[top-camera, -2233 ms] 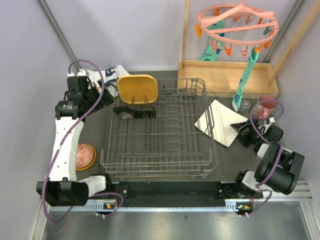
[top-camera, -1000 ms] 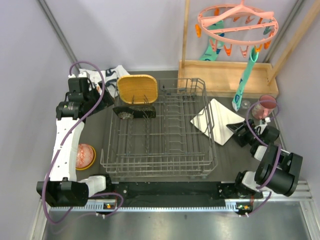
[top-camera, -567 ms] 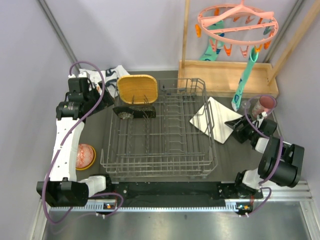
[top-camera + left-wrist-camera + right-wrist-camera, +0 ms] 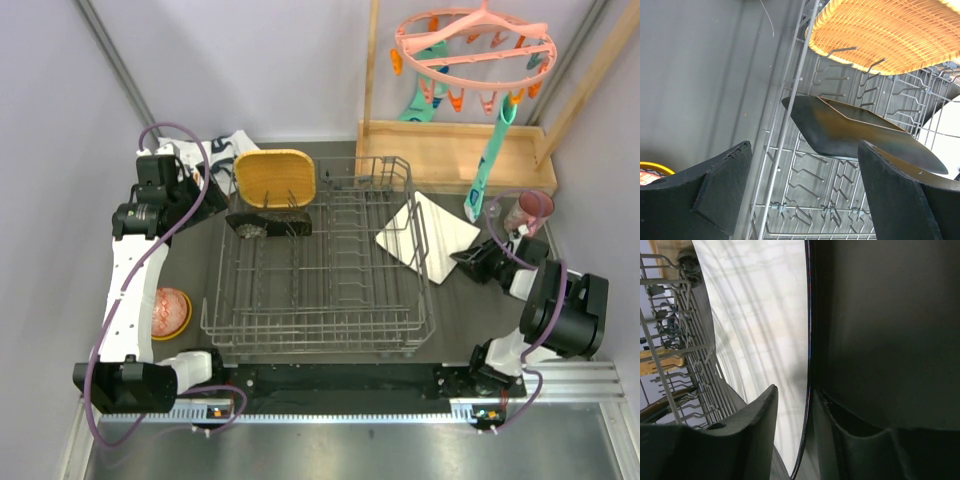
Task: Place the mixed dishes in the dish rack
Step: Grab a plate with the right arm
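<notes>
A pale glossy square plate (image 4: pixel 440 232) lies flat on the table at the right side of the grey wire dish rack (image 4: pixel 318 322). The right end effector (image 4: pixel 466 262) is open at its thin rim. It looks stiff, slippery and breakable, and may pivot. The left end effector (image 4: pixel 805 145) gapes empty.

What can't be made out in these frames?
- Orange bowl: top view, left arm covers part.
- Small clear glass: top view, too small, teal sock overlaps.
- Right hand on pale square plate: wrist view too close; contact unclear.
</notes>
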`<state>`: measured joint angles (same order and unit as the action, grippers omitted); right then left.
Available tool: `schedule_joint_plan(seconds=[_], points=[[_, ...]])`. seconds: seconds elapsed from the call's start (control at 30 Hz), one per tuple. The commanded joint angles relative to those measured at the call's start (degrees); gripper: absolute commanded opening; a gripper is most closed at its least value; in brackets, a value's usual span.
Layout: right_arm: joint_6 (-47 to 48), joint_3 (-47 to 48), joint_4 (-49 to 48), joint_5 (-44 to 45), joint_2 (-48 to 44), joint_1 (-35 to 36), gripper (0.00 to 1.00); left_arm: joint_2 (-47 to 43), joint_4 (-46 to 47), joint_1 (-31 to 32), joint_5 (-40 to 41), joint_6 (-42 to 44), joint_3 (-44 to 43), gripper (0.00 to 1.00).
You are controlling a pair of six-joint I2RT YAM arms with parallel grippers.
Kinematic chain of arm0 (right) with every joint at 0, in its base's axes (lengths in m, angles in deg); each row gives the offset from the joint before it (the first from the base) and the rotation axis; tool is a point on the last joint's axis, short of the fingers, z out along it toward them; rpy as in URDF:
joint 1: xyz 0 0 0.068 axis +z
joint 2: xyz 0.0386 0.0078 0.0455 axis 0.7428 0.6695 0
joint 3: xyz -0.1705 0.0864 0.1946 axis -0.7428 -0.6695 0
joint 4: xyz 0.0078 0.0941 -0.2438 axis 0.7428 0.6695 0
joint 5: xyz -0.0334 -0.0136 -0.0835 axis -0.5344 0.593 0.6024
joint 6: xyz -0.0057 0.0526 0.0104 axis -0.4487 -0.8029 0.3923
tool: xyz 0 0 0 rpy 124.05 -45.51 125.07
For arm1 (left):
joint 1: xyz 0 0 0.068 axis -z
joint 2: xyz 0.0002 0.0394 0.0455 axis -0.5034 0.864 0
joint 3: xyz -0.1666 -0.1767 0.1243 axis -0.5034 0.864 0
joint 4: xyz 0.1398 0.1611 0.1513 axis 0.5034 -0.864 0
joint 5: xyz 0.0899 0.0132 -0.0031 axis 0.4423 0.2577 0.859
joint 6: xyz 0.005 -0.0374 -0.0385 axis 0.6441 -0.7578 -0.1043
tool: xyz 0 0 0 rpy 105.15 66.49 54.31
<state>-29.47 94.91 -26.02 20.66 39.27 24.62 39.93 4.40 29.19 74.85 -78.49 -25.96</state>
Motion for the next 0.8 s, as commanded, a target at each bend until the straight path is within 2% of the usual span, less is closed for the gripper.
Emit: schedule_joint_plan(seconds=[0.0, 0.07, 0.17, 0.27, 0.37, 0.47, 0.63, 0.77], points=[[1.7, 1.1, 2.8, 1.6, 0.3, 0.9, 0.39, -0.7, 2.0, -0.3, 0.5, -0.3, -0.4, 0.91], [2.5, 1.2, 4.7, 3.0, -0.4, 0.9, 0.54, -0.8, 2.0, -0.3, 0.4, -0.4, -0.3, 0.91], [3.7, 1.0, 8.3, 8.1, -3.2, 0.9, 0.68, -0.9, 2.1, -0.3, 0.4, -0.3, 0.0, 0.91], [4.8, 1.4, 12.9, 13.0, -6.7, 0.9, 0.74, -0.9, 2.2, -0.3, 0.7, -0.1, 0.2, 0.91], [5.1, 2.3, 16.3, 19.7, -9.8, 0.9, 0.76, -0.9, 2.2, -0.3, 0.8, 0.1, 0.4, 0.91], [4.9, 2.6, 15.6, 22.1, -10.6, 0.9, 0.77, -0.9, 2.2, -0.4, 0.9, 0.2, 0.6, 0.91], [2.7, 4.2, 11.8, 23.8, -7.1, 0.9, 0.77, -0.9, 2.4, -0.3, 0.9, 0.5, 0.4, 0.91], [1.0, 5.6, 6.4, 21.9, -2.8, 0.9, 0.77, -1.0, 2.4, -0.2, 0.8, 0.6, 0.7, 0.91]])
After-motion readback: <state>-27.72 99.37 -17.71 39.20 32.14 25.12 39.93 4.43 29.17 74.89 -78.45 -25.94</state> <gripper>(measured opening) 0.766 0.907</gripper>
